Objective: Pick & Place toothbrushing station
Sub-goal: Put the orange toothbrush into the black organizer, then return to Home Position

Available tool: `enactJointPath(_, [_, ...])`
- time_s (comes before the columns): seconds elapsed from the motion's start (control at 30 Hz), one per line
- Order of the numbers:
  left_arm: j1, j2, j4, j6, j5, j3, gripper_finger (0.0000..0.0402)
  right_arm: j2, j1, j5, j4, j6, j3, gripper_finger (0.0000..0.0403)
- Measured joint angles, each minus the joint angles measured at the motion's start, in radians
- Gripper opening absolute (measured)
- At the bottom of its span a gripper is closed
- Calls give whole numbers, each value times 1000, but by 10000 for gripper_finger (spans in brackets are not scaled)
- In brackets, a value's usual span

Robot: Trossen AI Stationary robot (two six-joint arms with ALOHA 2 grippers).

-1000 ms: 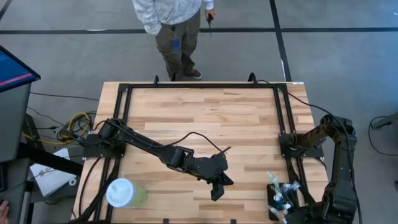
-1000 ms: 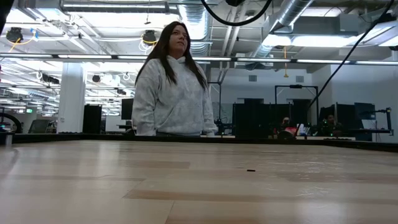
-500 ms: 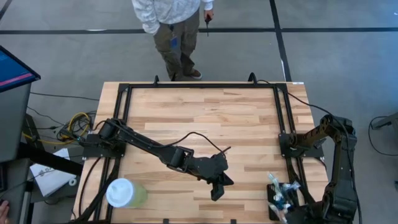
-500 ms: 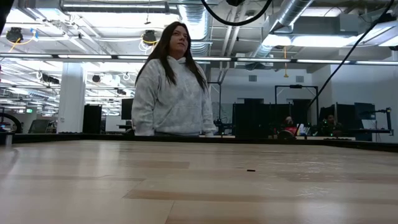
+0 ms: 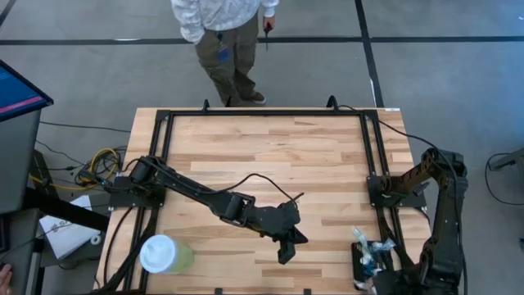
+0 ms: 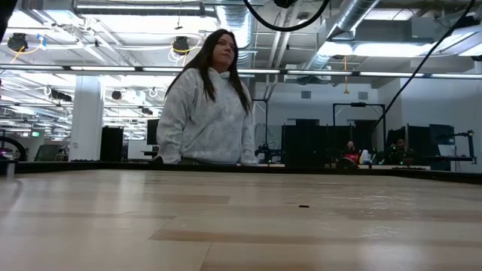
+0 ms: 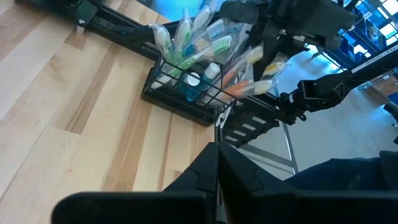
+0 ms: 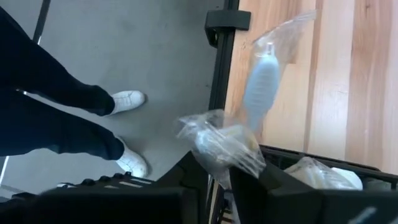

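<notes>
You get bright, even light from ceiling lamps (image 6: 139,9). Soft shadows under arms. Glare on bench (image 6: 248,226) far side. Wrapped toothbrush (image 8: 261,81) close up looks blurry.

A large open industrial lab or workshop is shown. Exposed ducts (image 6: 343,30) and pipes are seen under a bare ceiling hung with strip lights (image 6: 139,9). A butcher-block table (image 5: 270,156) in a black metal frame is set on a grey concrete floor (image 5: 442,74) marked with dark lines. Further workstations (image 6: 369,154) are seen behind a standing person (image 6: 207,105).
</notes>
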Motion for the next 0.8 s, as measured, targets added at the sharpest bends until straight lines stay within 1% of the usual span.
enactJointPath(0.23, [0, 0, 0, 0, 0, 0, 1, -6, -2, -10, -2, 5, 0, 82])
enactJointPath(0.37, [0, 0, 0, 0, 0, 0, 1, -18, -2, -9, -16, 7, 9, 118])
enactJointPath(0.6, [2, 0, -1, 1, 0, 0, 1, -21, -2, -7, -168, -1, 108, 196])
enactJointPath(0.7, [7, 0, -1, 1, 0, 0, 1, -21, -2, -6, -184, -2, 127, 215])
enactJointPath(0.8, [10, 0, -1, 1, 0, 0, 1, -21, -2, -7, -182, 1, 128, 222])
